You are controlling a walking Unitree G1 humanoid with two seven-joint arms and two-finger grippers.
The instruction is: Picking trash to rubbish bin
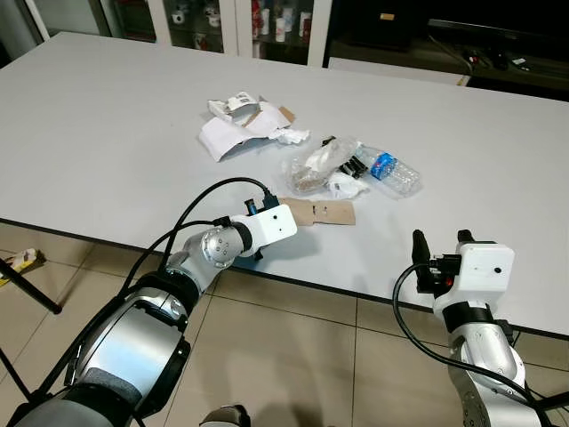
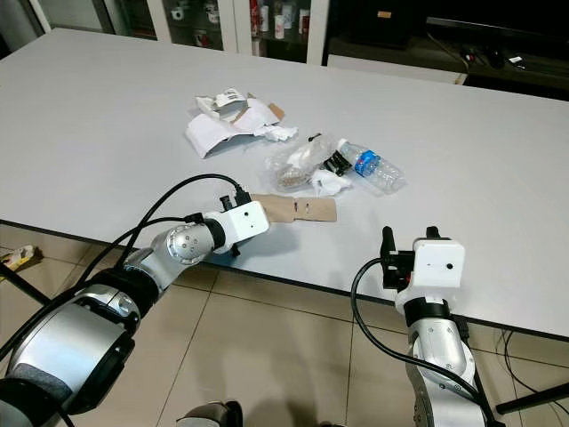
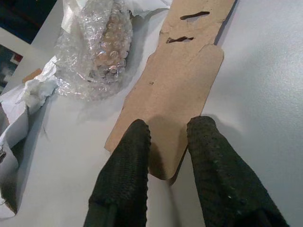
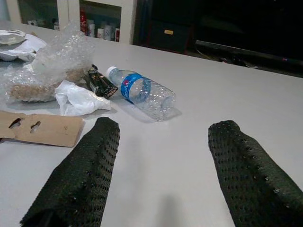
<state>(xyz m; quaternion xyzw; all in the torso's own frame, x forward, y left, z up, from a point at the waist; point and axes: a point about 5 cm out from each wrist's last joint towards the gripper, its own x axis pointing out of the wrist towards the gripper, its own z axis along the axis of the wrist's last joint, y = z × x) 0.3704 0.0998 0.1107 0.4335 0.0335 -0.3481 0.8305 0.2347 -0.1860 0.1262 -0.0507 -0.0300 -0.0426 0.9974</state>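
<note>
Large white table [image 1: 107,133]: carries all the trash, none binned yet; crumpled white paper packaging [image 1: 238,133] farthest; clear bubble-wrap bundle [image 3: 94,47] beside it; flat brown cardboard strip [image 3: 182,80] nearest the edge; clear plastic water bottle [image 4: 142,93]; small white tissue wad [image 4: 78,100]. My left gripper [image 3: 168,142]: fingers slightly parted over the strip's near end, not yet clamped; best to slide one finger under the edge, then close. My right gripper [image 4: 163,142]: wide open, hovering.
</note>
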